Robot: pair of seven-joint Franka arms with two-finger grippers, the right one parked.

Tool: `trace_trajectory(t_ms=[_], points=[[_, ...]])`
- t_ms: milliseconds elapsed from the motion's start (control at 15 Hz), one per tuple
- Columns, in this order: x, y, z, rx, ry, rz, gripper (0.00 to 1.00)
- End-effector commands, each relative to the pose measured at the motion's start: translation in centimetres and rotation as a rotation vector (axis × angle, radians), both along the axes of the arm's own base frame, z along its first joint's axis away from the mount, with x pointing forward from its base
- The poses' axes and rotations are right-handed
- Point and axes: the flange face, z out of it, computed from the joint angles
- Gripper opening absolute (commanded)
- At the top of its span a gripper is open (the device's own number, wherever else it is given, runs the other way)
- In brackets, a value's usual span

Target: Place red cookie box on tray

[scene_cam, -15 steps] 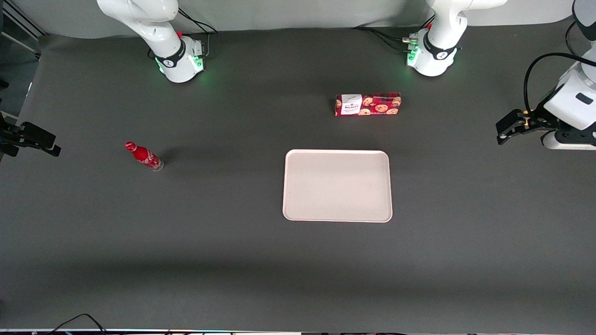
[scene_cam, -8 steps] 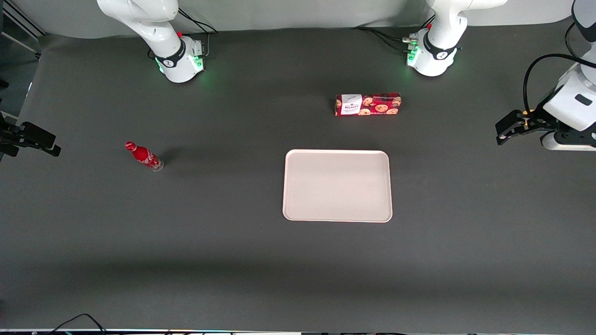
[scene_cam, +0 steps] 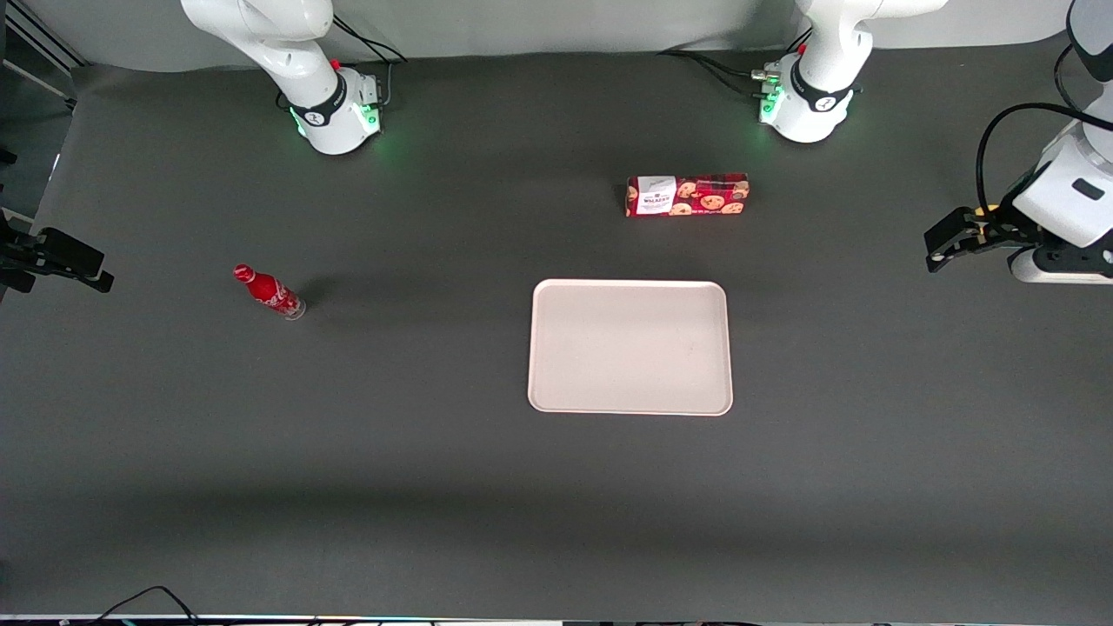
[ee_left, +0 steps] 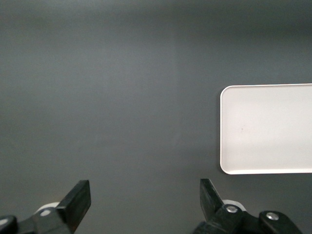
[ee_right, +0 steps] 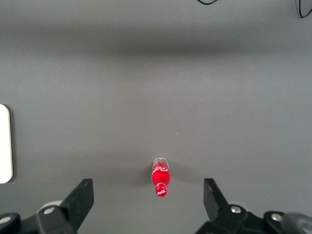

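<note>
My black two-finger jaws (scene_cam: 937,248) hang wide open w/ nothing in them, over the dark grey desk (scene_cam: 348,435) at the working arm's end. Nothing done yet: approach, grasp, carry, release all left. Near to far from the jaws: flat pale pinkish-white rectangular tray (scene_cam: 630,346), bare; then the long red tartan cookie box (scene_cam: 687,195) on the desk, well apart from the jaws. Label panel reads "Walkers", I think.
</note>
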Motion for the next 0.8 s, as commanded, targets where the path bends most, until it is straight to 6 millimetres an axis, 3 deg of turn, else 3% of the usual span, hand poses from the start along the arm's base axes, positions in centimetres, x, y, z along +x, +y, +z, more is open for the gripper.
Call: trace_trajectory(t_ms=[0, 333, 733], points=[[0.1, -0.6, 0.6, -0.006, 0.004, -0.027, 1.0], [-0.4, -3.3, 0.5, -0.004, 0.012, -0.138, 1.0], [-0.5, -3.9, -2.4, -0.024, 0.105, -0.844, 1.0]])
